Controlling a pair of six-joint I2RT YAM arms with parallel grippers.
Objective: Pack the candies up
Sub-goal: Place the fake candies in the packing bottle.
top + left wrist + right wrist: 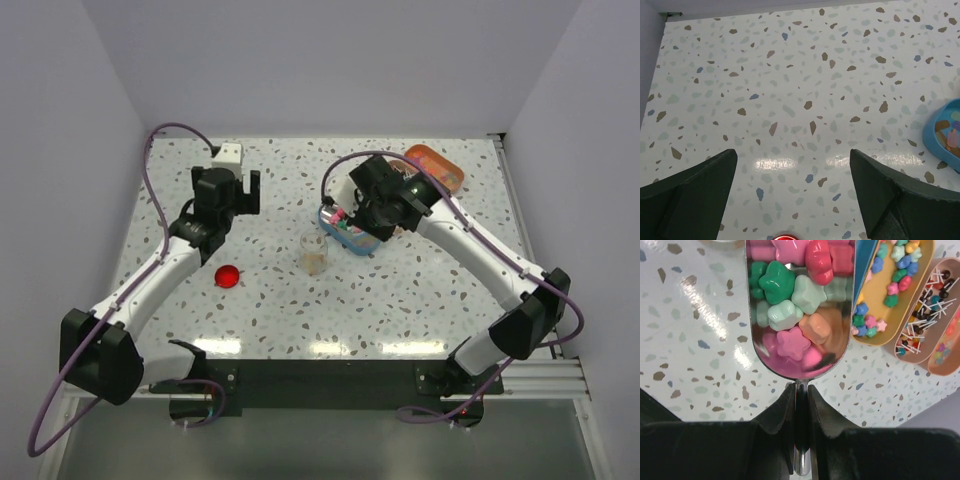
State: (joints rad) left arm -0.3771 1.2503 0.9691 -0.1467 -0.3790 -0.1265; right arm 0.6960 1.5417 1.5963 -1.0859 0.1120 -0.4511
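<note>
speckled terrazzo table [270, 310] between plain lilac walls, seen from above; the left gripper [228, 186] hangs spread wide and empty over bare table at the far left, with only a red lid [228, 277] near it, closer to its base; the right gripper [362, 212] sits over a blue tin [352, 240] of candies [343, 226]; a clear jar [314, 252] stands just beside that tin, on the left arm's side; the right arm is plainly the nearer one to it.

left wrist view; both fingers [695, 195] stand far apart with nothing between them but table; the blue tin's rim shows at the right edge.

right wrist view; the jaws are clamped on the thin handle of a silver scoop [835, 352]; its long axis runs straight away from the hand; its bowl is heaped with star-shaped candies in pink, green and peach; what may be the jar's rim shows at the top left, so the pour looks to lie ahead and slightly left.
</note>
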